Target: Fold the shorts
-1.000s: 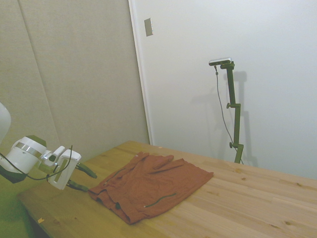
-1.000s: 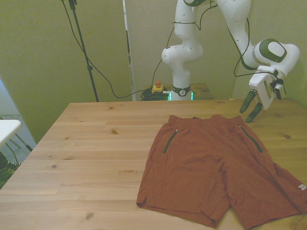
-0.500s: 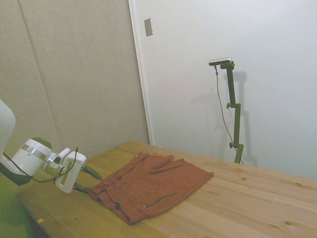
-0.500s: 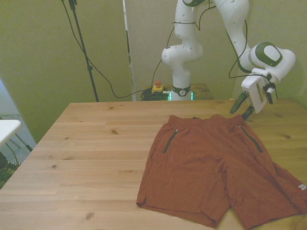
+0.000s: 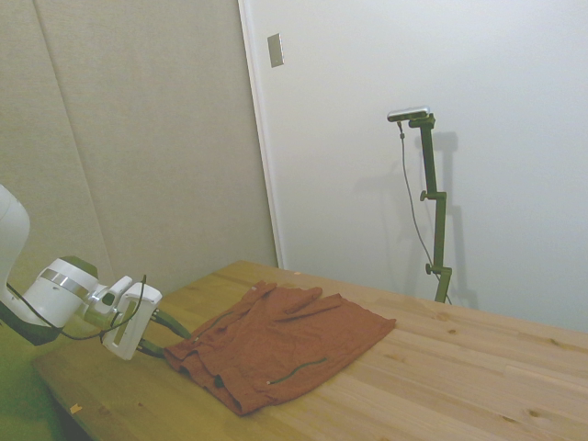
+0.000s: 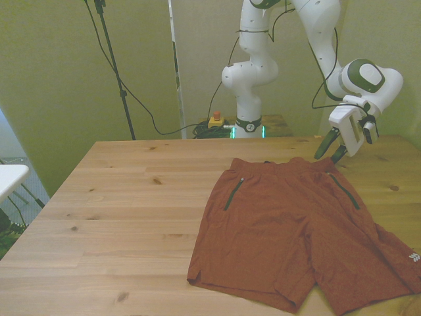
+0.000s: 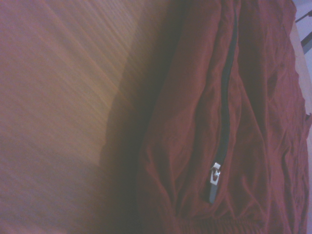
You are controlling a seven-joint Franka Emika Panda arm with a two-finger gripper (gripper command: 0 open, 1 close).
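Observation:
The rust-orange shorts (image 6: 296, 227) lie spread flat on the wooden table (image 6: 131, 197), waistband toward the far edge and both legs toward the near edge. In the side view the shorts (image 5: 280, 344) show as a low rumpled heap. My gripper (image 6: 331, 150) hangs open just above the waistband corner on the front view's right, fingers tilted down toward the cloth and holding nothing. From the side, the gripper (image 5: 165, 336) sits right at the cloth's edge. The wrist view shows the shorts (image 7: 253, 126) close up, with a dark pocket slit (image 7: 225, 97) and its metal zip pull (image 7: 214, 174).
Bare table wood (image 7: 58, 97) lies beside the cloth in the wrist view. The shorts' right leg reaches the table's near right corner (image 6: 411, 299). A small yellow and red button box (image 6: 215, 120) stands behind the table's far edge. A white surface (image 6: 10, 175) shows at the left edge.
My gripper has come down a little and moved slightly toward the front view's left, from off the shorts' right side to just over the waistband corner. The shorts have not moved.

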